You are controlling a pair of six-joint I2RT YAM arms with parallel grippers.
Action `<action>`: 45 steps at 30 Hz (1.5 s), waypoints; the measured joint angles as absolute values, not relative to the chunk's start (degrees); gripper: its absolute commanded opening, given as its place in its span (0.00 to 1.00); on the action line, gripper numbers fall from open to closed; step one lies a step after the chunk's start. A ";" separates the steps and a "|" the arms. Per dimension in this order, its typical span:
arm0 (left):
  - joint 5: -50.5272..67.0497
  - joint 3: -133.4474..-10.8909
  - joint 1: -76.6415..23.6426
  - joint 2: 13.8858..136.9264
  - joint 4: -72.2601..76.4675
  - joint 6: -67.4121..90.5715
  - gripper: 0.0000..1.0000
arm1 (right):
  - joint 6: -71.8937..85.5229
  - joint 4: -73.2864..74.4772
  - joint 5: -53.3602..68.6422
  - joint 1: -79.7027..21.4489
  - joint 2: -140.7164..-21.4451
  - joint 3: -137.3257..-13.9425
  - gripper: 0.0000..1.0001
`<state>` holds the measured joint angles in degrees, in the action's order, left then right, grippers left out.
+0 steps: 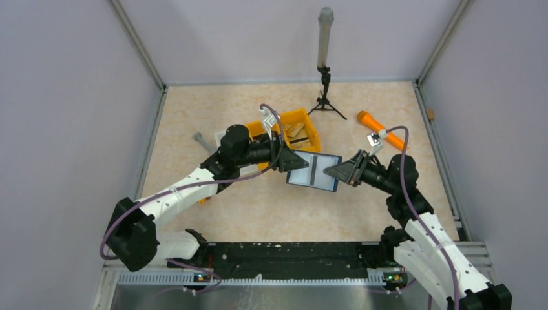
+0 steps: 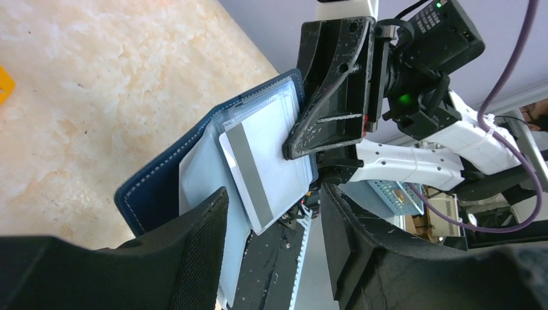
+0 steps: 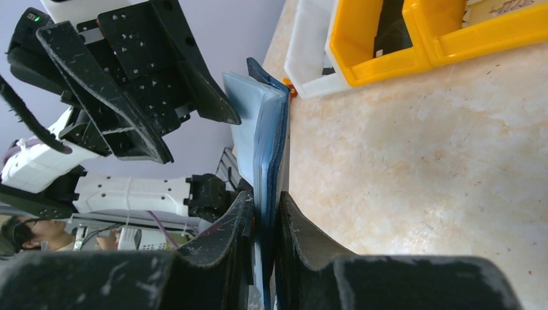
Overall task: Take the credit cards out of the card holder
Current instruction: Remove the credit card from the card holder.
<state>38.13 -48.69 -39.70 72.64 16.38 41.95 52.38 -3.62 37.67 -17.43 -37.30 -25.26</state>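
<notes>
Two pincers meet above the table (image 1: 258, 206), and the card holder (image 1: 302, 174) hangs spread open between them, clear of the surface. The right pincer (image 1: 329, 172) is clamped tight on the holder's right edge. The left pincer (image 1: 297, 162) has its jaws apart around a pale, grey-striped credit card (image 2: 255, 174) sticking out of a pocket.

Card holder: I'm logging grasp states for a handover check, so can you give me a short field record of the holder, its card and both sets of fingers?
held item: card holder, open, pale inner faces showing
right gripper: fingers shut on the holder's edge
left gripper: fingers open, one either side of the card, not gripping
card: pale card with grey stripe, apparently partly out of its pocket
other cards: cannot tell
nearby: yellow bin on the table
</notes>
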 measured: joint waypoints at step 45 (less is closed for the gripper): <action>53.17 -41.95 -37.06 83.11 51.29 68.36 0.00 | 63.16 -21.12 45.08 -17.08 -40.88 -24.25 0.00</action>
